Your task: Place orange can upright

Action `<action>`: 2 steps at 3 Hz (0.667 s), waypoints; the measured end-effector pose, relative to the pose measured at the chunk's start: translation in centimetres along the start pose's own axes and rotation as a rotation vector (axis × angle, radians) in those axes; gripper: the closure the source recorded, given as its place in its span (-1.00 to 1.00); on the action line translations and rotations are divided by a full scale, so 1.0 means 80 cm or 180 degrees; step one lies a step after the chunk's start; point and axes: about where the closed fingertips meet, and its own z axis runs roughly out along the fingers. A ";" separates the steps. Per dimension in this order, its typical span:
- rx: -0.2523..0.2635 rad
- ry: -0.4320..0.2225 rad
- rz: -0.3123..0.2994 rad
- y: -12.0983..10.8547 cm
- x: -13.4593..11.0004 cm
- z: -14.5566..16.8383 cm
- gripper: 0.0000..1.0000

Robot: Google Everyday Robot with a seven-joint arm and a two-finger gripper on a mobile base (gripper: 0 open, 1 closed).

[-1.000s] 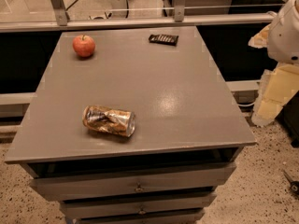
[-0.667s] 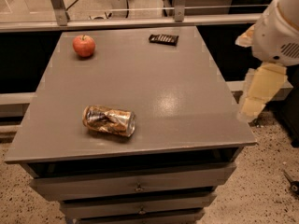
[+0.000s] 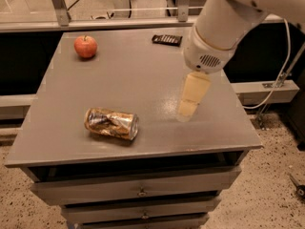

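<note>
The orange can (image 3: pixel 111 123) lies on its side on the grey table (image 3: pixel 138 75), near the front left, its silver end pointing right. Its label is mottled orange-brown and silver. My gripper (image 3: pixel 187 109) hangs from the big white arm (image 3: pixel 224 25) over the table's right-centre. It is to the right of the can, a clear gap away, and holds nothing that I can see.
A red apple (image 3: pixel 86 46) sits at the back left of the table. A small black flat object (image 3: pixel 167 40) lies at the back edge. Drawers (image 3: pixel 138 192) are below the tabletop. A white cable (image 3: pixel 281 75) hangs at the right.
My arm has swung in from the right edge of the view to over the table, bringing the gripper closer to the can. The can and apple have not moved.
</note>
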 end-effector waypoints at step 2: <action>-0.0337 0.0026 -0.0102 0.003 -0.096 0.088 -1.00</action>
